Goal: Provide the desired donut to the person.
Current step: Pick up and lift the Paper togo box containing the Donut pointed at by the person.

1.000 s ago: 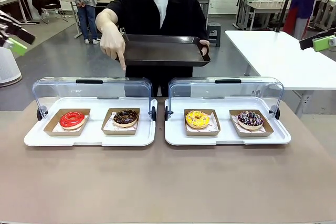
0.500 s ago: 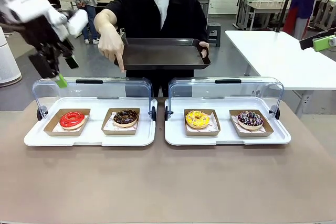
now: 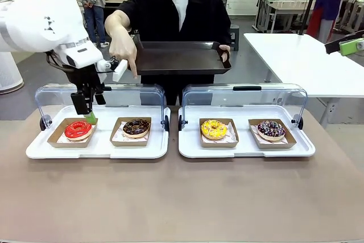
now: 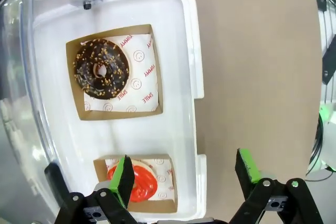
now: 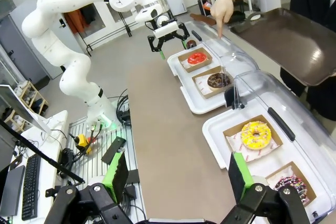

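Note:
The person stands at the far side, holding a dark tray in one hand. The other hand points a finger down over the left case, on the side of the chocolate donut. My left gripper hangs open just above the red donut, with nothing between its fingers. My right gripper is open and empty, high at the right. The yellow donut and the dark sprinkled donut sit in the right case.
Each donut lies in a brown card box on a white tray with its clear lid swung up at the back. The second tray stands to the right. Bare brown tabletop lies in front.
My left arm has swung in from the upper left and come down over the red donut. The person's pointing hand and tray have barely moved.

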Controlling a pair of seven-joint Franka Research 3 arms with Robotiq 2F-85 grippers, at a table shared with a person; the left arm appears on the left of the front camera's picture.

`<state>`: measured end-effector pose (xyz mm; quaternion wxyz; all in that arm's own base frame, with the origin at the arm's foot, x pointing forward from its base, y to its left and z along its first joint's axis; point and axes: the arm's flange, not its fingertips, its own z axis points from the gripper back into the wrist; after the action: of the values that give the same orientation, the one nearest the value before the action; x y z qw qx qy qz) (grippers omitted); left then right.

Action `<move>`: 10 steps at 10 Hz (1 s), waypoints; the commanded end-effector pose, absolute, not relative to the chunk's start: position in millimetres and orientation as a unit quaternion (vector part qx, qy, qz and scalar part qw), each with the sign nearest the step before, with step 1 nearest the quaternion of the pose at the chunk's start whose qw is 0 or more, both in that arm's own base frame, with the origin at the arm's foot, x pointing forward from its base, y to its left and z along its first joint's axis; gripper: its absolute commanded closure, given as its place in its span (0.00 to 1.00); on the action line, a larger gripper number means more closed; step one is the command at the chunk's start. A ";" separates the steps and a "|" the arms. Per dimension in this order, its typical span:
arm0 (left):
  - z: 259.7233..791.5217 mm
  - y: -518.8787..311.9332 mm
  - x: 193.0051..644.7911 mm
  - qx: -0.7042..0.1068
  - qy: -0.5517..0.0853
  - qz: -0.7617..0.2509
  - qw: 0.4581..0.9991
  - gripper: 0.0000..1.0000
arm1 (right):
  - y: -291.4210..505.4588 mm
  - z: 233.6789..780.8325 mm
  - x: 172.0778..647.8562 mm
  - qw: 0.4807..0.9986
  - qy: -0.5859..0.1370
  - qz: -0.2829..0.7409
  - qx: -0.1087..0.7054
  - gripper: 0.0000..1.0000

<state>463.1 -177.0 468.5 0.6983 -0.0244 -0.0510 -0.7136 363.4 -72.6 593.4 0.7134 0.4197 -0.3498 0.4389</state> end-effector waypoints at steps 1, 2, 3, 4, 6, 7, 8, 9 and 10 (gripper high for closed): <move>459.0 -188.9 462.4 -0.010 -0.065 -0.701 0.710 0.00 | -71.2 594.5 363.6 0.708 -0.354 0.442 0.423 0.00; 451.1 -191.8 465.1 -0.015 -0.069 -0.692 0.718 0.00 | -71.2 594.5 363.6 0.708 -0.354 0.442 0.423 0.00; 443.0 -193.8 465.2 -0.027 -0.067 -0.688 0.722 0.00 | -71.2 594.5 363.6 0.708 -0.354 0.442 0.423 0.00; 436.7 -194.5 465.1 -0.034 -0.060 -0.689 0.721 0.00 | -71.2 594.5 363.6 0.708 -0.354 0.442 0.423 0.00; 443.8 -187.0 459.6 -0.055 -0.047 -0.701 0.710 0.00 | -71.2 594.5 363.6 0.708 -0.354 0.442 0.423 0.00; 438.2 -190.6 466.9 -0.032 -0.052 -0.696 0.715 0.00 | -71.2 594.5 363.6 0.708 -0.354 0.442 0.423 0.00; 438.2 -190.6 466.9 -0.032 -0.052 -0.696 0.715 0.00 | -71.2 594.5 363.6 0.708 -0.354 0.442 0.423 0.00; 438.2 -190.6 466.9 -0.032 -0.052 -0.696 0.715 0.00 | -71.2 594.5 363.6 0.708 -0.354 0.442 0.423 0.00; 438.2 -190.6 466.9 -0.032 -0.052 -0.696 0.715 0.00 | -71.2 594.5 363.6 0.708 -0.354 0.442 0.423 0.00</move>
<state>465.7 -190.2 437.4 0.7153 -0.0370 -0.0500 -0.6960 363.4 -72.5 593.4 0.7133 0.4199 -0.3496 0.4390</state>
